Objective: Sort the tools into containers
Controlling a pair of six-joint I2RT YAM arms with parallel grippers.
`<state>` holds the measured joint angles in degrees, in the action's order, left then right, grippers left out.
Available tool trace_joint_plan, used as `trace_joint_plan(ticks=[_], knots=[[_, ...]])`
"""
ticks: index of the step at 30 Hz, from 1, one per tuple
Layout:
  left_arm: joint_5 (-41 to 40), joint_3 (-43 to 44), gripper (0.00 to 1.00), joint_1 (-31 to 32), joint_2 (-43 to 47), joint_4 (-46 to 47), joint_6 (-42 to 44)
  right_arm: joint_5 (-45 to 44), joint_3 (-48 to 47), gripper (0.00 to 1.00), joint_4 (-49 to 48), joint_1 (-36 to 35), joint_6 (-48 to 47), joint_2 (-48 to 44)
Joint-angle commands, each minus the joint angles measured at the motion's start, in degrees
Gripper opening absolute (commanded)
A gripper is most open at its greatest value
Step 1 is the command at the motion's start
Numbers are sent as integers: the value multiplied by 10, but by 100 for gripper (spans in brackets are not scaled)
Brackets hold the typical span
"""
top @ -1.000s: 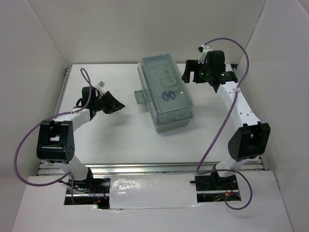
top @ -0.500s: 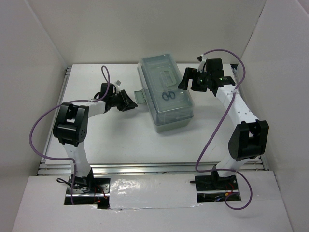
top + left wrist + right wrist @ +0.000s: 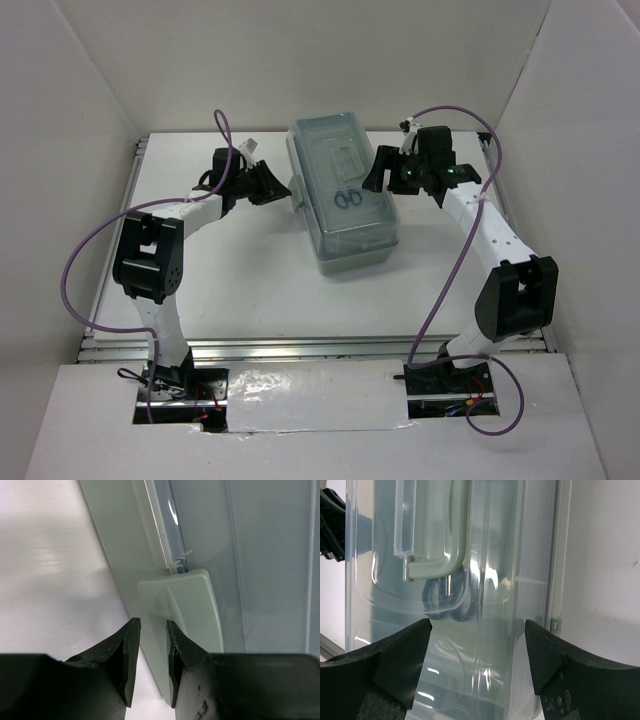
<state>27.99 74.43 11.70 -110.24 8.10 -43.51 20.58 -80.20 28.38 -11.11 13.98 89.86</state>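
The left gripper (image 3: 152, 625) has its fingers parted by only a narrow slot, and nothing sits in that slot. Right beside the finger nearer the box is the latch (image 3: 187, 605), a small sage flap on the side wall of the toolbox (image 3: 350, 255). I cannot tell whether the finger touches it. Out past the other finger there is only bare table (image 3: 50, 555).

The right gripper (image 3: 477, 625) is spread wide. The edge of the clear lid (image 3: 505, 540) runs between its fingers, with a gap showing on each side. Beyond the fingertips, on top of the lid, lies the folded handle (image 3: 445, 530). Under the plastic just ahead are the scissors (image 3: 447, 600), already inside the box. No other tool can be made out in any view.

I judge the box to be stiff moulded plastic, smooth and probably slippery. It is much too broad to pinch across its body. With few tools in it, it should be light enough to skid on the table if pushed from one side only.

- **Lid:** It looks thin and likely to flex, so squeezing it hard seems unwise.
- **Latch:** This looks like the best place to take hold. It is small and rigid, probably pivots, and is narrow enough for the slot. It should be pinched or hooked at its free lip while the other arm steadies the far side.
- **Scissors:** They should be light and hard, with the loops the obvious hold once the lid is up.
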Motion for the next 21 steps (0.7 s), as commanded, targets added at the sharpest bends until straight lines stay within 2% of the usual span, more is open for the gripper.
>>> trace_joint_plan(ticks=[1,4,14,18,21], knots=[[20,26,40,17,-3,18,11,21,11,82,41,-37,-14,-7],[21,30,39,31,4,13,20,17,3,81,40,-44,-14,-1],[-95,32,39,82,50,-35,95,14,-1,81,39,-60,-30,-1],[-66,9,37,79,35,3,68,12,-5,81,37,-67,-33,-1],[-69,19,36,80,23,-4,64,11,-6,81,38,-71,-35,0]])
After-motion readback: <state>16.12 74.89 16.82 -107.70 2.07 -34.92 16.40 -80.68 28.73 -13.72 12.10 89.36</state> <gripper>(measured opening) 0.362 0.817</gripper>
